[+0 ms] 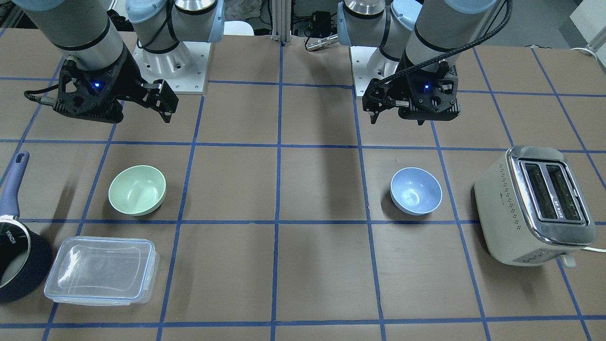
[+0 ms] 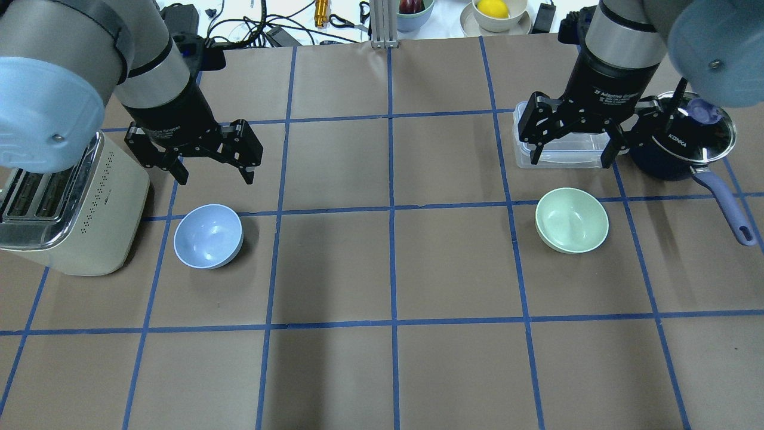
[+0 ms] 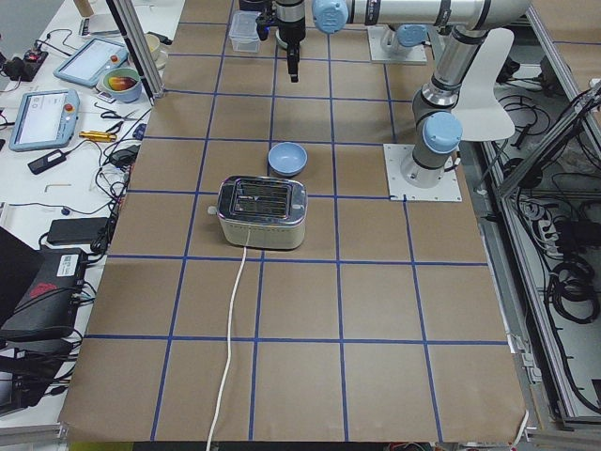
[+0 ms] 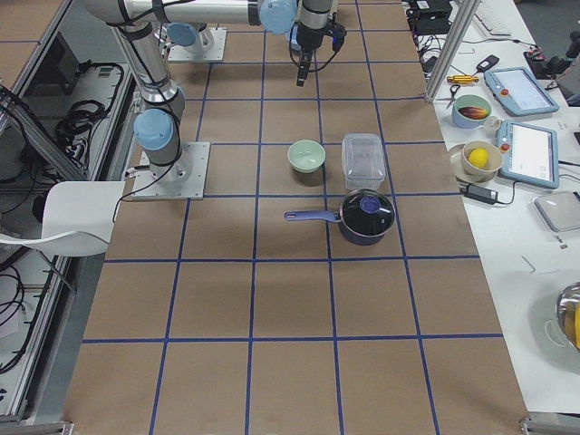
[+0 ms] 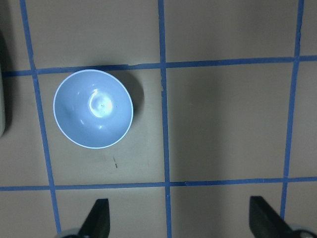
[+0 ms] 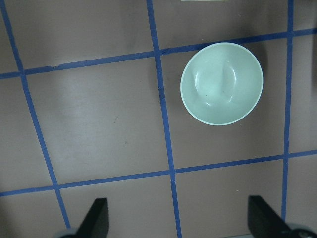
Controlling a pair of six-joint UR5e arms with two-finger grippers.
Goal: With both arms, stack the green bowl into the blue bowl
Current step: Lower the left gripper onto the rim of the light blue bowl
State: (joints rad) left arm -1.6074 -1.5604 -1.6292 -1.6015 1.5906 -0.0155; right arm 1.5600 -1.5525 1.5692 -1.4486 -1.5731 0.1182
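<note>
I have the green bowl (image 2: 572, 220) sitting upright and empty on the right half of the surface (image 2: 388, 269), roughly midway between the robot's edge and the operators' edge. The blue bowl (image 2: 208, 236) sits the same way on the left half, well apart from it, so nothing is stacked yet. My right pincer (image 2: 568, 161) hangs in the air above the green bowl's area with its fingers spread wide and nothing between them. In its wrist view the bowl lies clear of both fingertips, off toward one side. My left pincer (image 2: 215, 178) hangs likewise over the blue bowl's area, fingers apart and empty. Its wrist camera shows that bowl offset toward one finger and untouched. Toward the operators' edge from the green bowl lies a clear lidded container (image 1: 102, 276). Just beside that, nearer the right end, is a dark saucepan (image 2: 695, 134) with a glass lid, its handle pointing back toward the robot's edge. A cream toaster (image 2: 71, 221) stands near the blue bowl on the left-end side, its slots facing up.
</note>
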